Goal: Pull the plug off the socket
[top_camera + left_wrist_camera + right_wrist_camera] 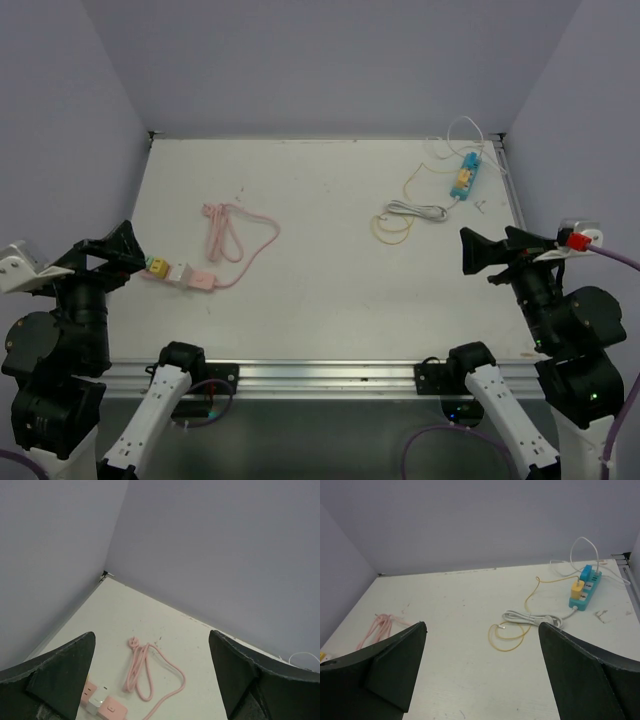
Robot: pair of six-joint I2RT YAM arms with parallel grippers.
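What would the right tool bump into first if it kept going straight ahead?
Probably just the grey back wall, with the right tool aimed high above the thin yellow cable loop; depth is unclear.

L end effector (133, 252), R end effector (470, 252): both wide open, aloft.

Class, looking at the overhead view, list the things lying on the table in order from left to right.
pink power strip → pink cable → coiled white cord → teal power strip
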